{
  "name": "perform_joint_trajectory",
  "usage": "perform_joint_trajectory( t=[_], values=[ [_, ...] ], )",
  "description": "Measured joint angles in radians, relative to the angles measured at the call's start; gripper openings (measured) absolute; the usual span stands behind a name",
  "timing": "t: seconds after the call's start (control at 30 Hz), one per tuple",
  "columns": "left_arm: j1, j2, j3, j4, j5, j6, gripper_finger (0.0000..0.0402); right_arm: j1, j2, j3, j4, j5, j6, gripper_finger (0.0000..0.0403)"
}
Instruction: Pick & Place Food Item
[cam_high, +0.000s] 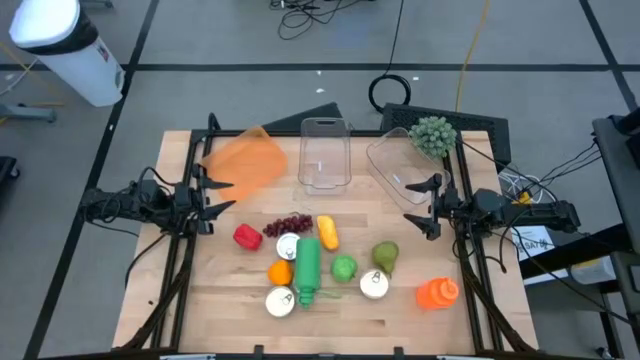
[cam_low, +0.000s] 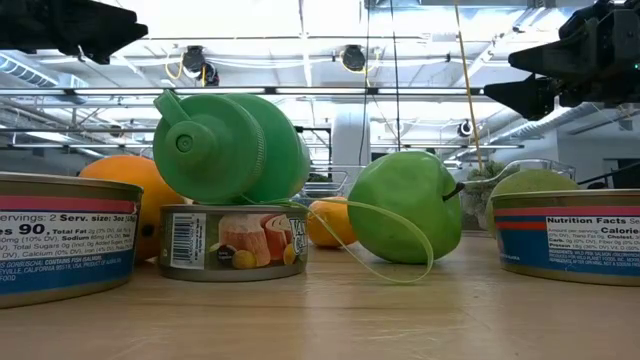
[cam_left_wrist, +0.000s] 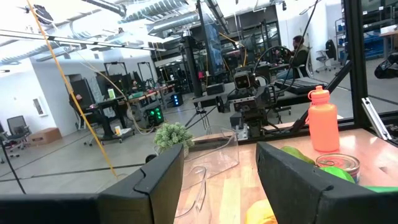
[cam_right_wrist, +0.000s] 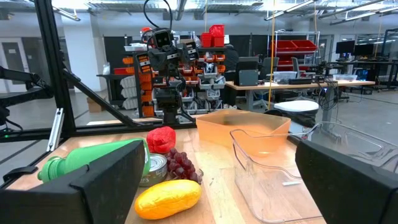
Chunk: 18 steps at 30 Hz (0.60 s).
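Food items lie grouped on the wooden table's middle: a red pepper, dark grapes, a yellow piece, an orange, a green apple, a green pear-like fruit, three cans and a green bottle lying on its side. My left gripper hovers open at the table's left edge, above the surface, pointing toward the middle. My right gripper hovers open at the right edge, facing it. Neither has anything between its fingers.
An orange bin and two clear bins stand along the far edge, with a green leafy bunch at the far right. An orange bottle lies near the right front. Bare wood lies along the near edge.
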Motion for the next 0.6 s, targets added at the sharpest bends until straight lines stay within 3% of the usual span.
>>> perform_joint_trajectory(
  t=[0.47, 0.6],
  values=[
    [0.000, 0.000, 0.000, 0.000, 0.000, 0.000, 0.0214, 0.000, 0.000, 0.000, 0.024, 0.000, 0.001, 0.0396],
    [0.000, 0.000, 0.000, 0.000, 0.000, 0.000, 0.0214, 0.000, 0.000, 0.000, 0.135, 0.000, 0.133, 0.0396]
  ],
)
